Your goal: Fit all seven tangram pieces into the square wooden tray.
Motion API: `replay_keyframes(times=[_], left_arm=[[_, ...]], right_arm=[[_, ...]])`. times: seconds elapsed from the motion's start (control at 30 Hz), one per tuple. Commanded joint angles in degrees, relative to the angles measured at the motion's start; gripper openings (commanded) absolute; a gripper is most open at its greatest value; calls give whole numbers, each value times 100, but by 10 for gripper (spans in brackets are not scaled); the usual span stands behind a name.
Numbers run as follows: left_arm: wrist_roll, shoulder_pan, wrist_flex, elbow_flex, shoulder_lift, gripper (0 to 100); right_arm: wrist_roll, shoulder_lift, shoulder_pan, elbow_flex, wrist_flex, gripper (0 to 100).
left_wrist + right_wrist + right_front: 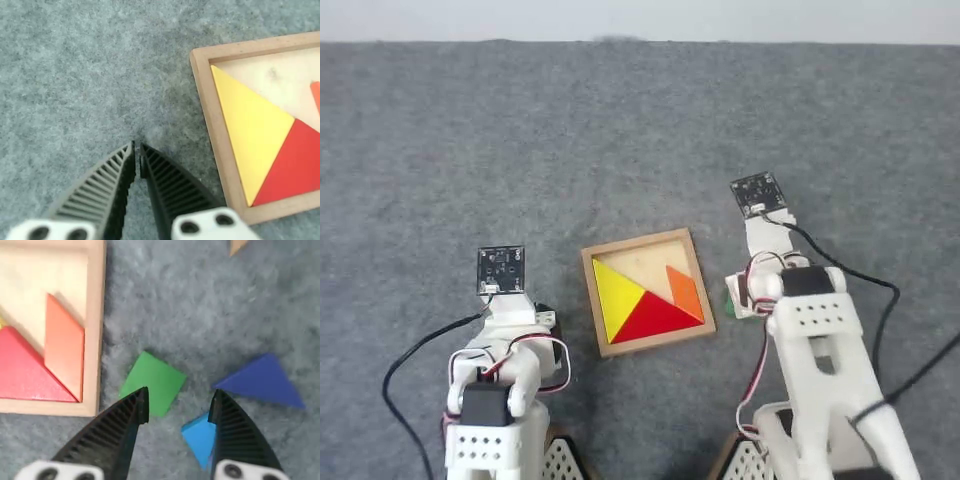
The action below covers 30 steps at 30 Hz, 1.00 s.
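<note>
The square wooden tray (595,309) lies between the two arms and holds a yellow triangle (615,292), a red triangle (655,320) and an orange parallelogram (684,291). My right gripper (180,402) stands open just right of the tray (95,335), above the carpet. A green square (152,382) lies by one finger, a light blue piece (200,437) sits partly under the other, and a dark blue triangle (260,380) is beyond. In the high view a sliver of the green square (729,303) peeks from under that arm. My left gripper (137,146) is shut, empty, left of the tray (212,125).
A tan piece's corner (237,245) shows farther out on the grey carpet. Cables trail from both arms (890,300). The carpet beyond the tray is open room.
</note>
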<state>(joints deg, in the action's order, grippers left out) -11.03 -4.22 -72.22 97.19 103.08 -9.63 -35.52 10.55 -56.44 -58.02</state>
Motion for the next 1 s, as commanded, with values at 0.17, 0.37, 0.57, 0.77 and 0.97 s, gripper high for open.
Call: replay_keyframes(times=[0.17,0.37,0.57,0.77,0.97], left_arm=[[53,-35,-9,-75,114,14],[53,-35,-9,-75,114,14],[53,-35,-9,-75,114,14],[53,-35,-9,-75,114,14],[53,-35,-9,-75,114,14]], right_arm=[[554,1182,-119,1029,22,210],[580,1877,-136,2031,-31,287],[589,2879,-75,3745,-75,296],[589,4567,145,5371,-75,296],[598,5930,-286,6576,-75,296]])
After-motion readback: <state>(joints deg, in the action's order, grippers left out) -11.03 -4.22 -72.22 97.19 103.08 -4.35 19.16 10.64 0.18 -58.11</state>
